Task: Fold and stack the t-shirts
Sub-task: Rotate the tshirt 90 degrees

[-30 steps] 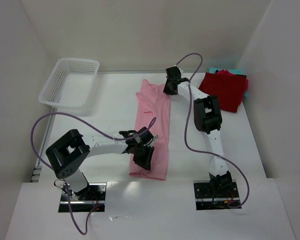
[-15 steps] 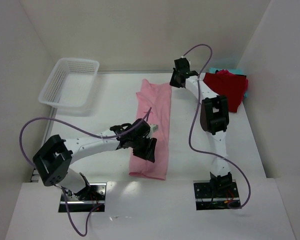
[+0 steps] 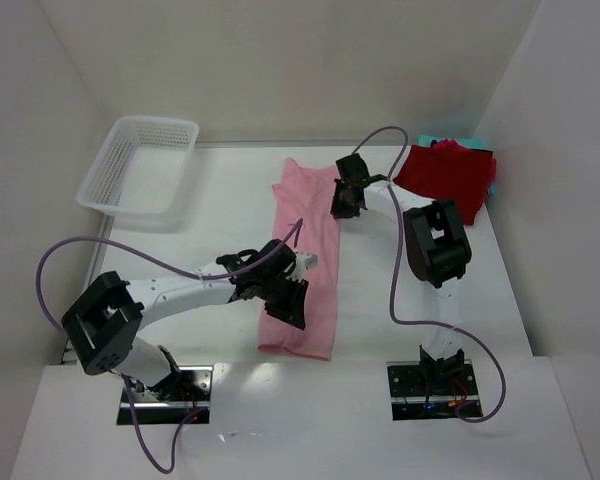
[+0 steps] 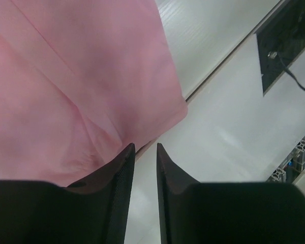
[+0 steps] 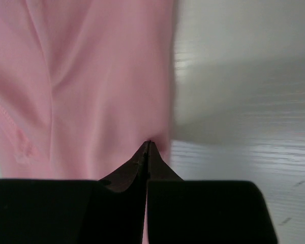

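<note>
The light pink t-shirt (image 3: 305, 230) lies folded into a long strip down the middle of the table. My left gripper (image 3: 288, 305) hovers over its near end; in the left wrist view the jaws (image 4: 144, 147) stand a little apart with nothing between them, just off the shirt's near corner (image 4: 81, 76). My right gripper (image 3: 342, 200) is at the shirt's far right edge; its jaws (image 5: 148, 142) are closed tip to tip over the pink cloth (image 5: 91, 76). The dark red folded t-shirt (image 3: 448, 180) lies at the back right, with a teal one (image 3: 493, 186) showing at its edge.
A white mesh basket (image 3: 140, 165) stands at the back left. White walls close in on the left, back and right. The arm bases (image 3: 165, 385) sit at the near edge, and a purple cable (image 3: 55, 265) loops from each arm.
My right gripper swung away toward the back right, then came back down to the pink shirt's right edge, nearer than before. My left gripper shifted slightly over the shirt's near end. The shirt looks unchanged.
</note>
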